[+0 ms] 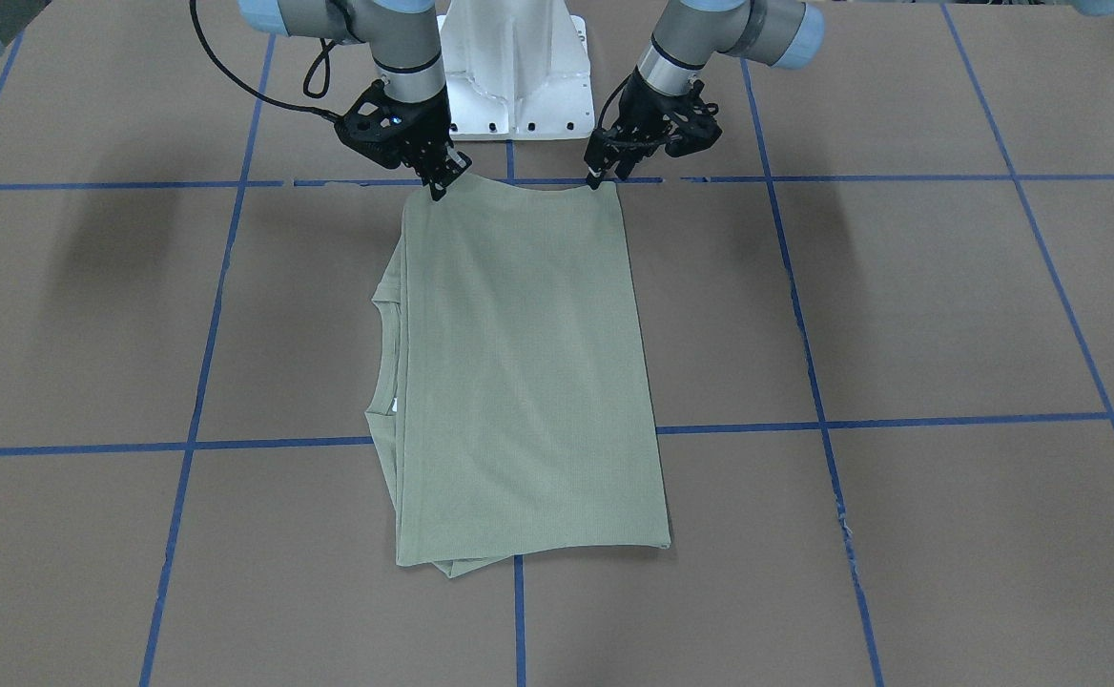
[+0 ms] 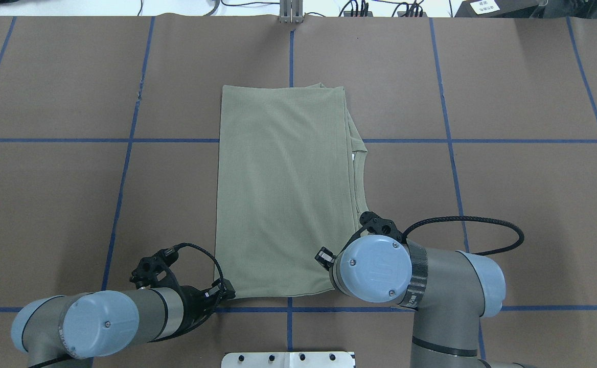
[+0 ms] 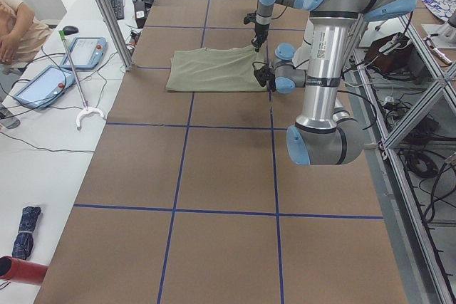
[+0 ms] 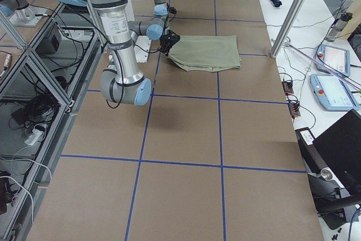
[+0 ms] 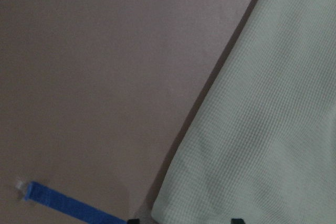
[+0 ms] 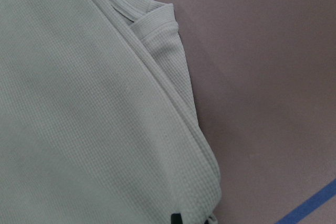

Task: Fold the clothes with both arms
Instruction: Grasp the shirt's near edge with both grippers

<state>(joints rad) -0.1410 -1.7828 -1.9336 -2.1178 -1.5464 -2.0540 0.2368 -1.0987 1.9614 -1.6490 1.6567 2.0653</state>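
The sage-green shirt (image 1: 519, 363) lies folded into a long rectangle on the brown table, with its collar (image 1: 385, 353) showing at one side. My left gripper (image 1: 605, 177) is at the shirt's near corner. In the left wrist view the fingertips (image 5: 236, 220) stand apart with the shirt corner (image 5: 173, 203) between them, so it is open. My right gripper (image 1: 443, 183) is at the other near corner. In the right wrist view its fingertips (image 6: 176, 217) sit close together on the bunched shirt edge (image 6: 199, 198), so it looks shut on the shirt. In the overhead view the right wrist (image 2: 375, 268) hides that gripper.
The white pedestal base (image 1: 517, 67) stands just behind the shirt's near edge, between the arms. Blue tape lines (image 1: 900, 177) cross the brown table. In the exterior left view a side bench (image 3: 50, 76) carries tablets and cables, and a person sits at its far end.
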